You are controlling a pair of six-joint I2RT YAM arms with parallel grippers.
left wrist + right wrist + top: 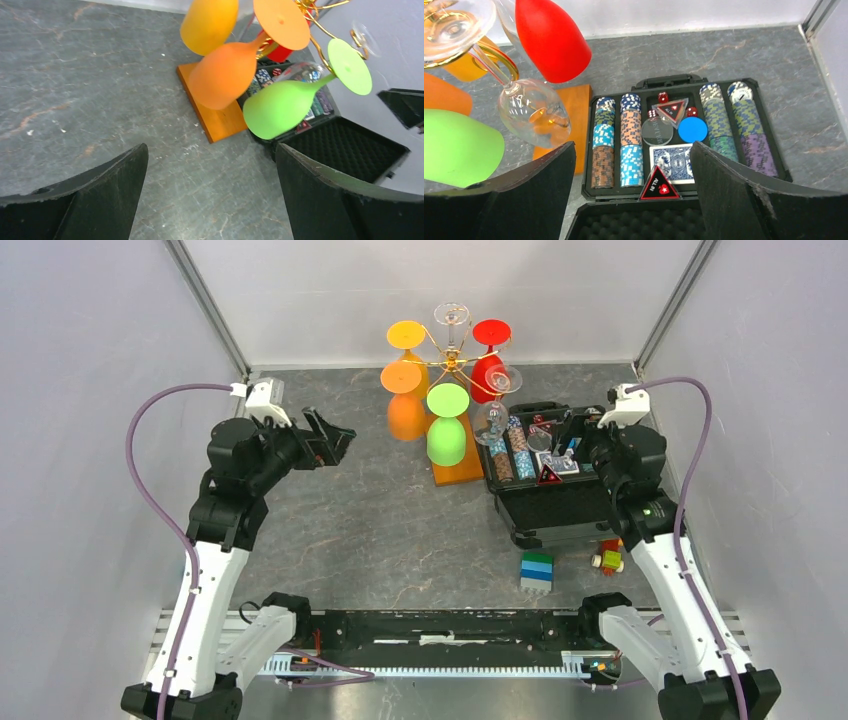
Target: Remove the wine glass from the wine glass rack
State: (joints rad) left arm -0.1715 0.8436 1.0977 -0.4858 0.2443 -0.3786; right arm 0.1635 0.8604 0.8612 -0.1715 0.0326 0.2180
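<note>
Plainly neither arm has a glass yet; the left gripper (330, 445) hangs with its jaws spread wide and nothing between them, well apart from the rack (452, 365); the right gripper (568, 435) is just as wide and just as empty, over the open chip case (520, 530); the rack stands at the far middle of the table on its wooden base (458, 474), with coloured and clear glasses hung upside down from its wire arms

The likely trouble is crowding; the bowls hang close, so a glass pulled out crookedly could knock its neighbour or drag the whole rack over; a foot caught in the curled wire would do the same

From the left wrist the green glass (280, 107) and orange glass (225, 75) are close, but a narrow gap shows between them; the top view shows them apart; the right wrist shows a clear glass (534, 112) beside the case, next to the red glass (551, 40), which is faint from above
</note>
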